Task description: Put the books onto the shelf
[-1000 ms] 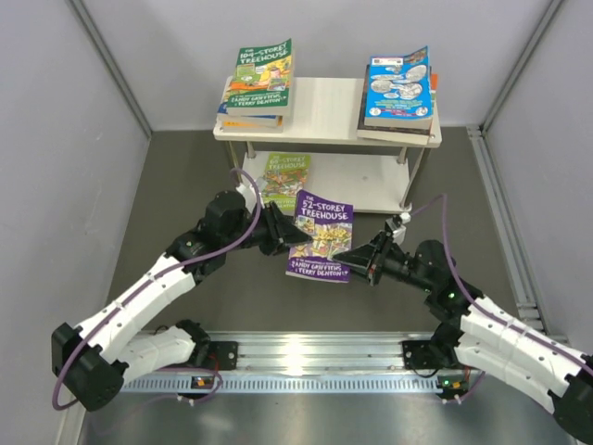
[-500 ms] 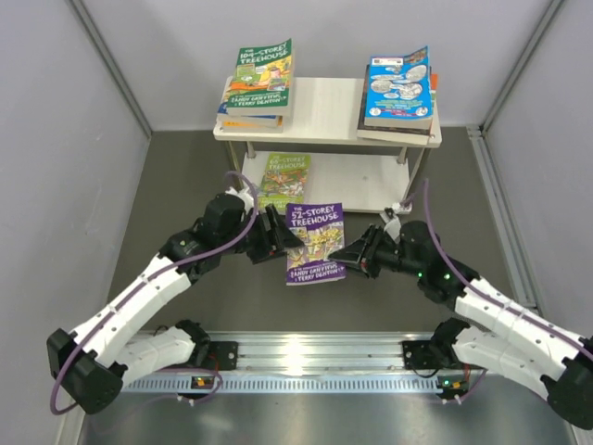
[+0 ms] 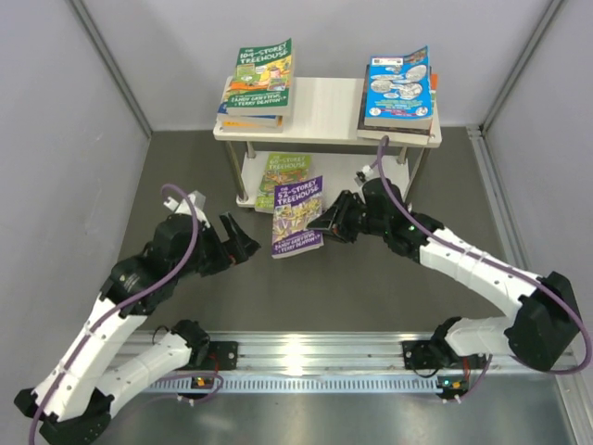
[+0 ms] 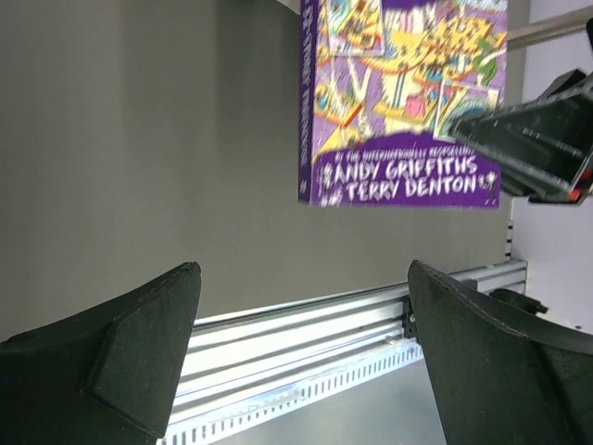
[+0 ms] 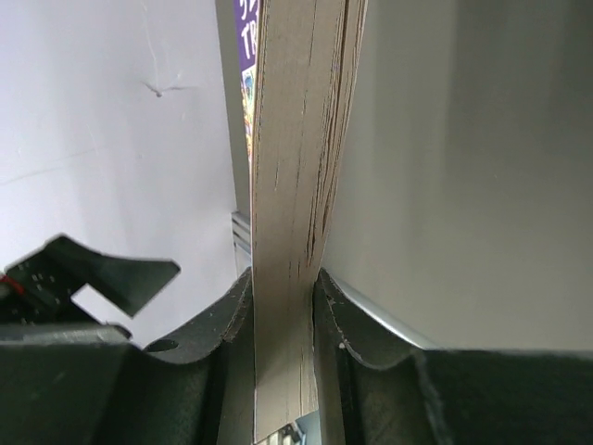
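Before the shelf (image 3: 324, 109), purple "Treehouse" book (image 3: 296, 215), right claw (image 3: 326, 221) gripping

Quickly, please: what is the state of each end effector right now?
Left end effector: open, holding nothing.
Right end effector: closed on the purple Treehouse book.

Light even, diffuse. Glare on the rail (image 3: 315, 350) in front of the shelf (image 3: 324, 102). My left-wrist view: purple book (image 4: 398, 111) slightly blurred.
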### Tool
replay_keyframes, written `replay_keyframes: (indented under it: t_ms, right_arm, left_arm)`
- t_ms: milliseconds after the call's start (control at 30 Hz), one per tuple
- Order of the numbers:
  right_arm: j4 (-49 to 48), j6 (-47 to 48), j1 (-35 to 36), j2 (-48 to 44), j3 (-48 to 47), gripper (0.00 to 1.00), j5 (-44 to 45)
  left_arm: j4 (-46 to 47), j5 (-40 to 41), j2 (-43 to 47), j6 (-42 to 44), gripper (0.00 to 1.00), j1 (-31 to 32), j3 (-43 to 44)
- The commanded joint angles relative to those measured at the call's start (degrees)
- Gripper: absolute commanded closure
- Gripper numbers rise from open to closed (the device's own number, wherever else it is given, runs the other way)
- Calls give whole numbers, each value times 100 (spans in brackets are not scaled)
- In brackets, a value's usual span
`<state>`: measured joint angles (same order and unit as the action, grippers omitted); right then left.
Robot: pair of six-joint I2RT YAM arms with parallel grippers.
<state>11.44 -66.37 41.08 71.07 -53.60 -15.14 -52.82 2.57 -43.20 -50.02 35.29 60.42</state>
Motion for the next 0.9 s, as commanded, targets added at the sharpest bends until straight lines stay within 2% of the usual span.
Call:
replay_keyframes:
  t_ms: [0, 267, 400, 600, 867]
  right_arm:
    - [-906, 125, -21, 231, -528, 100, 116]
    - [-2268, 27, -21, 1381, -589, 100, 661]
    - [-2734, 36, -21, 2085, -1019, 100, 880]
    - [-2753, 27, -12, 2824, -1573, 100, 1196]
    - [-1998, 89, -82, 3395, -2310, 100, 1391]
  left_arm:
    - [-747, 437, 285, -34, 2, -13, 198]
    - [-1336, 385, 725, -166, 2, -13, 373]
    - [-1591, 288, 646, -17, 2, -4, 523]
    - [-1820, 235, 488, 185, 2, -4, 786]
    - [-2180, 481, 602, 379, 2, -4, 1015]
